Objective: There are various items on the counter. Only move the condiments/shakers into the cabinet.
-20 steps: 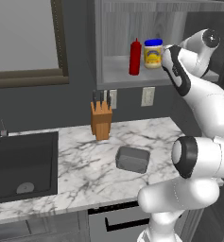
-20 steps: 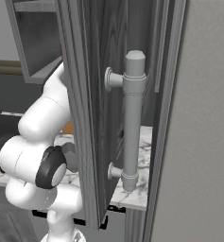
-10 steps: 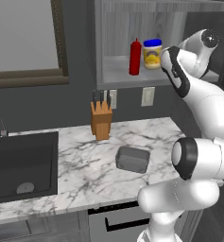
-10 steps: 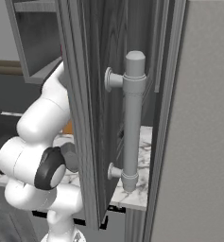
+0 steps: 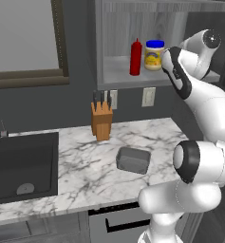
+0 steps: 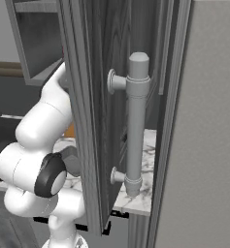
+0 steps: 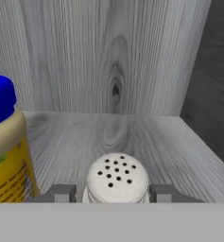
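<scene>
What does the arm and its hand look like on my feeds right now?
The arm is glossy white, built from rounded, bulbous segments, with dark grey to black rings and round caps at the joints; no cables show. In the right base view its white links carry the same dark joint cap. The hand shows two small, blocky grey fingertips.

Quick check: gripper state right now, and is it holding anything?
Gripper: fingers sit either side of the shaker on the cabinet shelf; whether they grip it or have let go cannot be told.
</scene>
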### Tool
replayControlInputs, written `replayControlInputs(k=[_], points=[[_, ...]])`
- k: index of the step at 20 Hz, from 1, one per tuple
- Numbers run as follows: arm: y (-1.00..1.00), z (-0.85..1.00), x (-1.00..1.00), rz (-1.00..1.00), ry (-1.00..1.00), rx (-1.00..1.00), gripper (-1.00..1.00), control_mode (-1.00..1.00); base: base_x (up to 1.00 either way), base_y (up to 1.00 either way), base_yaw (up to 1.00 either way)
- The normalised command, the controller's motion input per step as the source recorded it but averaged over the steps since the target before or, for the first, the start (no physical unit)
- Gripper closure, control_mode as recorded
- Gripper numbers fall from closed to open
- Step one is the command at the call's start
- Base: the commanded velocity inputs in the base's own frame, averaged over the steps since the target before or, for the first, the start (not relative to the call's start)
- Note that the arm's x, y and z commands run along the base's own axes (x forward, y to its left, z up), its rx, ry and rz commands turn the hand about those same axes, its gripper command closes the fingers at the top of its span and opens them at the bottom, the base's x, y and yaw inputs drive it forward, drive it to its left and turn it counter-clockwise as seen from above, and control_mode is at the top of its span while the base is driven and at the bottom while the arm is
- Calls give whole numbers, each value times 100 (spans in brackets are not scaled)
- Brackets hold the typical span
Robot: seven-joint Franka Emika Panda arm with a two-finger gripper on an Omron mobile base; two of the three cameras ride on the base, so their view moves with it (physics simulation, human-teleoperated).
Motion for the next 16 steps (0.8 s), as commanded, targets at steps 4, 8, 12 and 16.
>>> replayControlInputs(k=[4, 8, 12, 16], points=[[0, 0, -3, 0, 0, 0, -100, -100, 0, 0, 0], [0, 0, -36, 0, 0, 0, -100, -100, 0, 0, 0], [0, -2, -84, 0, -1, 0, -100, -100, 0, 0, 0], [0, -13, -100, 0, -8, 0, -100, -100, 0, 0, 0]])
